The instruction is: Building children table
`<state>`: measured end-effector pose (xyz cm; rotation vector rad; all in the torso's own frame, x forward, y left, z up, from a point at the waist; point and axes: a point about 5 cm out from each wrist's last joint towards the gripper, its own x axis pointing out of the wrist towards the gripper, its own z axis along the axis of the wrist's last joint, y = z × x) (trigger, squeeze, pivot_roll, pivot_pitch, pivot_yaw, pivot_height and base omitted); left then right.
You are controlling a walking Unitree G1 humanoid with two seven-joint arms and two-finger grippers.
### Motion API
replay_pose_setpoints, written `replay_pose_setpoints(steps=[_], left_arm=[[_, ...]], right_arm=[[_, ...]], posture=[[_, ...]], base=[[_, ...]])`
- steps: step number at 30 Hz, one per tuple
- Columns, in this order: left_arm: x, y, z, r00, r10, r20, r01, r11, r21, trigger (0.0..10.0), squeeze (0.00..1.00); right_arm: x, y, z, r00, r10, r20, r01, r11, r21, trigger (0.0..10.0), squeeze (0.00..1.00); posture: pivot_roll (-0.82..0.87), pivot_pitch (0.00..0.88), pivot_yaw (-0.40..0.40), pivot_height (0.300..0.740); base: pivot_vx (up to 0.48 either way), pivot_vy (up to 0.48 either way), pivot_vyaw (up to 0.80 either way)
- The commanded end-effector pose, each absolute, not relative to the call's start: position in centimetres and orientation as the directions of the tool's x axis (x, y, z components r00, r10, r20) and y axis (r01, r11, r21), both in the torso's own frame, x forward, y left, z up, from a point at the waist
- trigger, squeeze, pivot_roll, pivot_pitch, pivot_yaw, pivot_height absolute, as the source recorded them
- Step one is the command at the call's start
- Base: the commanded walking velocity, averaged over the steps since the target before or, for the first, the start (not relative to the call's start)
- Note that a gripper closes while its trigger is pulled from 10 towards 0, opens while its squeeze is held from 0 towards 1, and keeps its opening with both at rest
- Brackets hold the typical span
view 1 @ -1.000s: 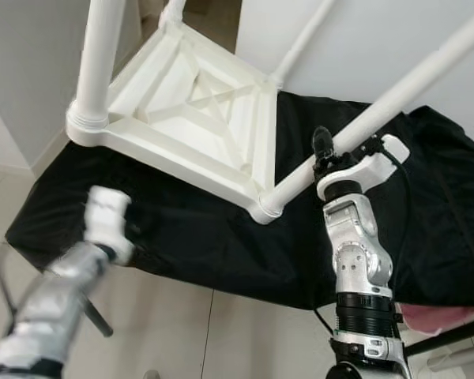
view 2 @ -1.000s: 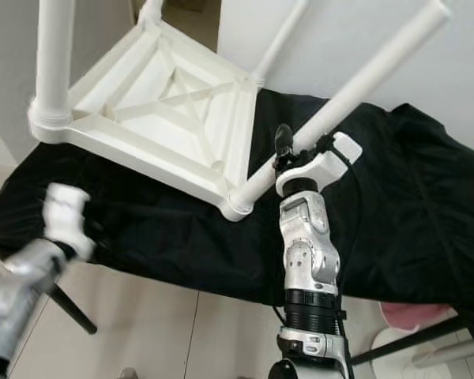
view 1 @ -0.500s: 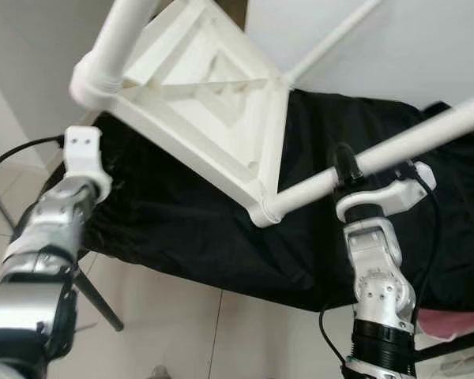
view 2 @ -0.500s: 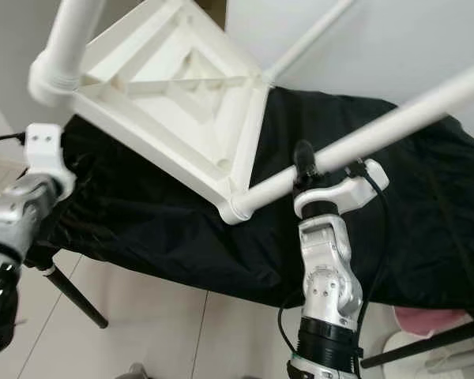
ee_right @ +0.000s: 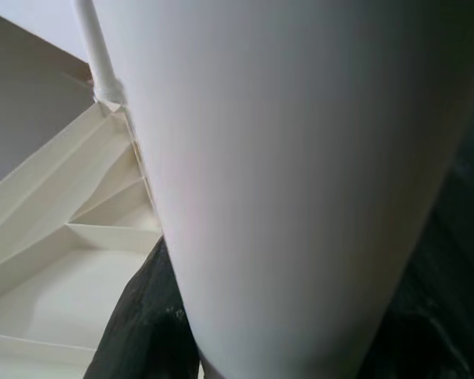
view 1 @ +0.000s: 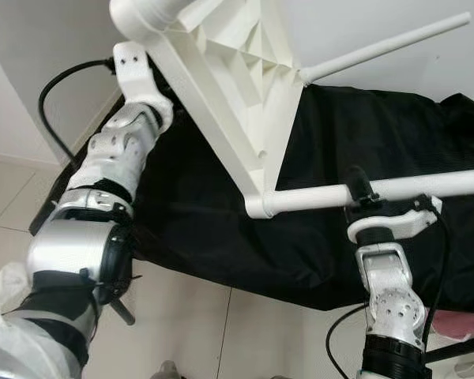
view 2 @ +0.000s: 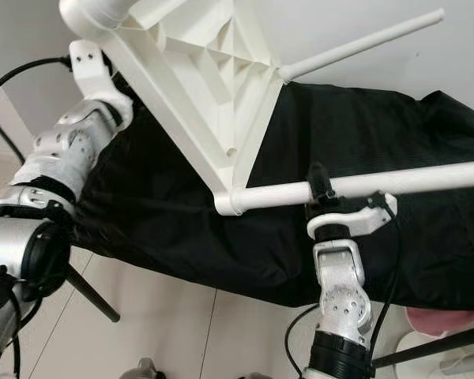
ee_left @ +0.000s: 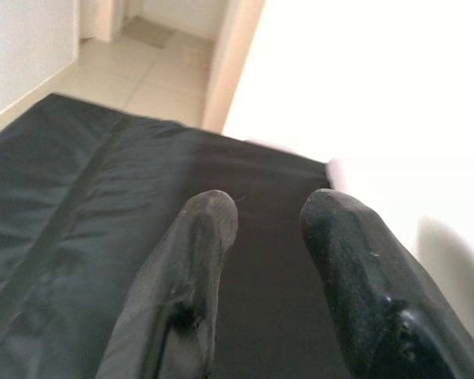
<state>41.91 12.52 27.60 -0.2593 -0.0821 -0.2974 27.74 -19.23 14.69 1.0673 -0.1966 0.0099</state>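
Right gripper [view 1: 362,197] is clamped on one white leg [view 1: 395,189] of the little white table [view 1: 237,87]. In the left eye view, that leg sticks out sideways, almost flat, above a black cloth [view 1: 324,237]. The table is tipped up on its side in the air, so you can see the ribs under its top. Another thin leg [view 1: 387,49] points up and away by the white wall. The left arm [view 1: 103,189] reaches up beside the table's high corner, just under a fat leg joint [view 1: 142,14]. You cannot see its fingers there.

In the right eye view, the same scene shows. The right gripper [view 2: 324,192] grips the flat leg [view 2: 395,181] near the table corner. A black cable [view 2: 16,87] loops by the left arm. The floor [view 2: 174,324] has pale tiles.

In the left wrist view, the left gripper [ee_left: 270,217] has its two black fingers [ee_left: 197,260] apart, with nothing between them. The black cloth [ee_left: 79,189] lies past them. Something white and blurry [ee_left: 379,103] is close on one side.

In the right wrist view, the white leg [ee_right: 300,189] is very close and big. The ribbed underside of the table [ee_right: 63,237] is behind it.
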Motion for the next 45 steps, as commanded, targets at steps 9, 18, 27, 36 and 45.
replay_pose_setpoints(steps=[9,18,27,36,45], left_arm=[[40.7,7.6,32.0,0.806,-0.539,0.245,0.576,0.810,-0.115,10.0,0.00],[40.0,6.7,35.1,0.771,-0.554,0.313,0.605,0.791,-0.089,10.0,0.00],[39.3,5.3,37.8,0.733,-0.580,0.357,0.627,0.779,-0.020,10.0,0.00],[38.5,4.3,39.8,0.695,-0.601,0.395,0.655,0.756,-0.001,10.0,0.00],[37.9,3.5,41.0,0.668,-0.625,0.404,0.665,0.745,0.053,10.0,0.00]], right_arm=[[26.9,-16.1,9.3,0.999,-0.032,0.018,-0.008,0.263,0.965,10.0,1.00],[23.4,-17.1,8.3,0.996,-0.086,-0.025,0.045,0.245,0.968,10.0,1.00],[18.2,-19.1,8.1,0.985,-0.161,-0.064,0.097,0.210,0.973,10.0,0.00],[15.7,-19.9,5.9,0.975,-0.190,-0.116,0.144,0.145,0.979,10.0,0.00],[12.8,-20.4,3.6,0.961,-0.253,-0.110,0.101,-0.050,0.994,10.0,0.00]], posture=[[-0.01,0.027,-0.013,0.740],[-0.02,0.036,0.005,0.740],[-0.03,0.060,0.020,0.740],[-0.04,0.060,0.050,0.740],[-0.03,0.059,0.075,0.740]], base=[[0.000,0.000,0.00],[0.000,0.000,0.00],[0.000,0.000,0.00],[0.000,0.000,0.00],[0.000,0.000,0.00]])
